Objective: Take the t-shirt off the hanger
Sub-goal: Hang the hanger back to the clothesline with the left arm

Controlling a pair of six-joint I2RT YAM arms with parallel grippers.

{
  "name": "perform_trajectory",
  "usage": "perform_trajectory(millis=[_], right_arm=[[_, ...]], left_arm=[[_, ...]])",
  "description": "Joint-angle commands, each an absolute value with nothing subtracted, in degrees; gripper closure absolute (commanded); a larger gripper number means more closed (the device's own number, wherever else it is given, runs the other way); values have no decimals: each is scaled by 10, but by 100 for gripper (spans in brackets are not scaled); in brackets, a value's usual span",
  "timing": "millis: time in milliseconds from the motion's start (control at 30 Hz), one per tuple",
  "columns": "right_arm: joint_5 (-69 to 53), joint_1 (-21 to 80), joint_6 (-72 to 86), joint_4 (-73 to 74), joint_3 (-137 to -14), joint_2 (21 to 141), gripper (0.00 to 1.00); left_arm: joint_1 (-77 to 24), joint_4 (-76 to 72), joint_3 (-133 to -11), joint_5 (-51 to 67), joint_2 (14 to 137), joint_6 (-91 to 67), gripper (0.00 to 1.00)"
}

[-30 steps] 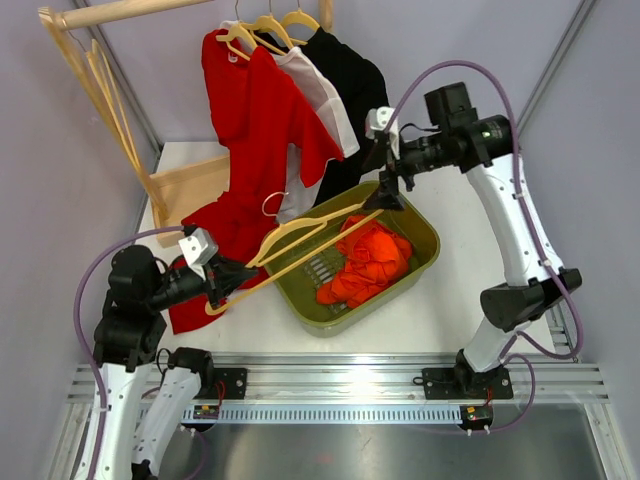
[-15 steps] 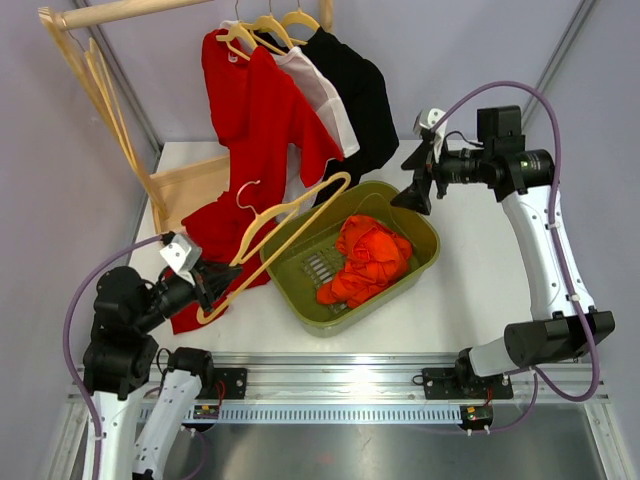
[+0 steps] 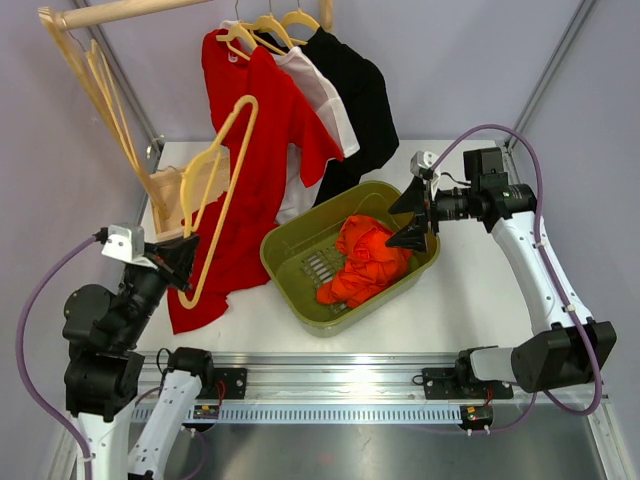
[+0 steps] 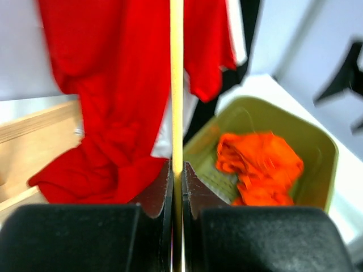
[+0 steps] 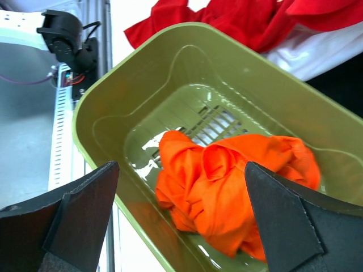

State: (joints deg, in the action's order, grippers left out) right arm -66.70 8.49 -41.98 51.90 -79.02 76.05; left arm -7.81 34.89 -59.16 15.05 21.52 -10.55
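T-shirt [image 3: 365,262] ahead of right end effector [image 3: 401,222]

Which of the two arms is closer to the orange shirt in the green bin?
Right. The right gripper hangs open over the green bin, close by the orange shirt. The left gripper is off past the bin's left side, shut on the yellow hanger.

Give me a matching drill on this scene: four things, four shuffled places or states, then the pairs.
1. orange t-shirt
2. bare yellow hanger
3. black shirt
4. right gripper

A. hangs beside the white shirt
B. open, pointed at the green bin
C. crumpled in the green bin
D. clamped in the left gripper

Pairs: 1-C, 2-D, 3-A, 4-B.
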Motion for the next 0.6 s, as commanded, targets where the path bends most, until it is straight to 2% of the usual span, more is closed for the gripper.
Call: perform_trajectory(millis=[0,300,567], right_arm=[[-714,83,-415,476,-766,740,1],[-732,83,-407,445,-720,727,1],[-744,83,-418,452,-715,735,1]], left_arm=[[-77,292,-623,25,239,-156,100],[-77,219,-682,-153,379,-188,100],[-76,170,-797,-199,561,-147,100]])
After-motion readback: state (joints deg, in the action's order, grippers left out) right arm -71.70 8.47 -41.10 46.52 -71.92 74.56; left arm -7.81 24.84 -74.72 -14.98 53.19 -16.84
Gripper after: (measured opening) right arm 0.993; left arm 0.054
